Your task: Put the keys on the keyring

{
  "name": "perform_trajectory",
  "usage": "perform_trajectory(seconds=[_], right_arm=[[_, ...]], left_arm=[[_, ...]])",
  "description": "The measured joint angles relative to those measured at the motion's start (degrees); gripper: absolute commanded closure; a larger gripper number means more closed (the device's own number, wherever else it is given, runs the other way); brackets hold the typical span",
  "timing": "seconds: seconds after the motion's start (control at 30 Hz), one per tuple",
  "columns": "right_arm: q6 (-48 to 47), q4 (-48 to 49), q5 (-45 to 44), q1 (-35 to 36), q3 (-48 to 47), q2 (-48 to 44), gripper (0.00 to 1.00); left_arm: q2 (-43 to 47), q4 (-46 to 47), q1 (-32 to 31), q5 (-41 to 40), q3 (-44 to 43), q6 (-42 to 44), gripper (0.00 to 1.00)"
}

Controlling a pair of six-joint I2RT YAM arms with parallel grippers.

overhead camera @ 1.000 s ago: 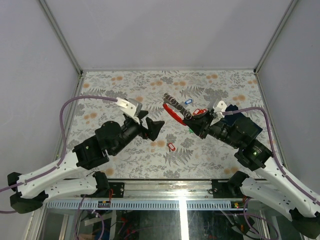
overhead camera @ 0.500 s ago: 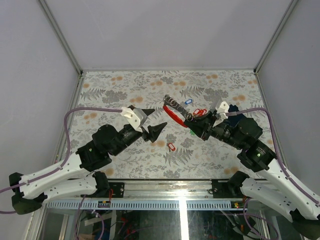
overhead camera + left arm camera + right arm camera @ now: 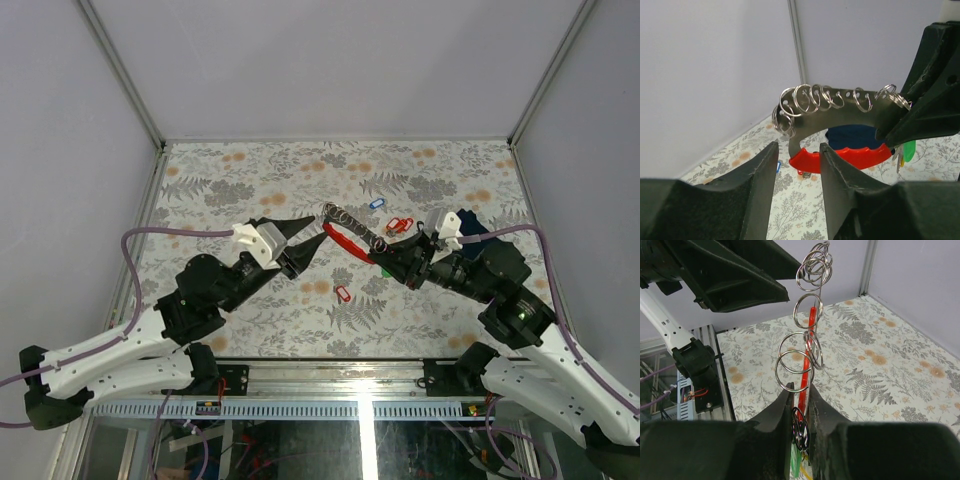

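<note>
The keyring [image 3: 350,227] is a curved metal bar with a red grip and several split rings threaded on it. My right gripper [image 3: 390,259] holds it above the table, shut on its lower end [image 3: 801,392], and the rings [image 3: 812,270] rise ahead of the fingers. A green-tagged key [image 3: 909,150] hangs by that grip. My left gripper [image 3: 314,230] has its jaws apart at the bar's far end. The red tip [image 3: 807,160] shows in the gap [image 3: 799,147], and I cannot tell if it touches. Loose keys lie on the table: blue tag [image 3: 376,203], red tags [image 3: 400,224], another red tag [image 3: 342,294].
A dark navy folded cloth [image 3: 470,228] lies at the right, partly under my right arm. The table has a fern-patterned cover [image 3: 230,185] and is enclosed by pale walls with metal corner posts [image 3: 160,145]. The two arms meet near the middle.
My left gripper has swung up and right to the keyring's far end, and its jaws have narrowed. The right gripper has shifted slightly back, still holding the keyring.
</note>
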State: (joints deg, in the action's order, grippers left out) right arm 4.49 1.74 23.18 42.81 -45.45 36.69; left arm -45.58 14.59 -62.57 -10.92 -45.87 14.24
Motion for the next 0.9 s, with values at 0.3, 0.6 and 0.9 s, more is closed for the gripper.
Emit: perform_trajectory(seconds=[0.3,0.6,0.9], right_arm=[[0.0,0.0,0.6,0.0,0.0,0.2,1.00],[0.0,0.0,1.9,0.0,0.0,0.2,1.00],[0.1,0.0,2.0,0.0,0.0,0.2,1.00]], left_arm=[[-1.2,3.0,0.0,-0.3,0.0,0.9,0.65],[-2.6,4.4,0.0,-2.2,0.0,1.3,0.70],[-2.7,5.5,0.0,-4.4,0.0,2.6,0.83]])
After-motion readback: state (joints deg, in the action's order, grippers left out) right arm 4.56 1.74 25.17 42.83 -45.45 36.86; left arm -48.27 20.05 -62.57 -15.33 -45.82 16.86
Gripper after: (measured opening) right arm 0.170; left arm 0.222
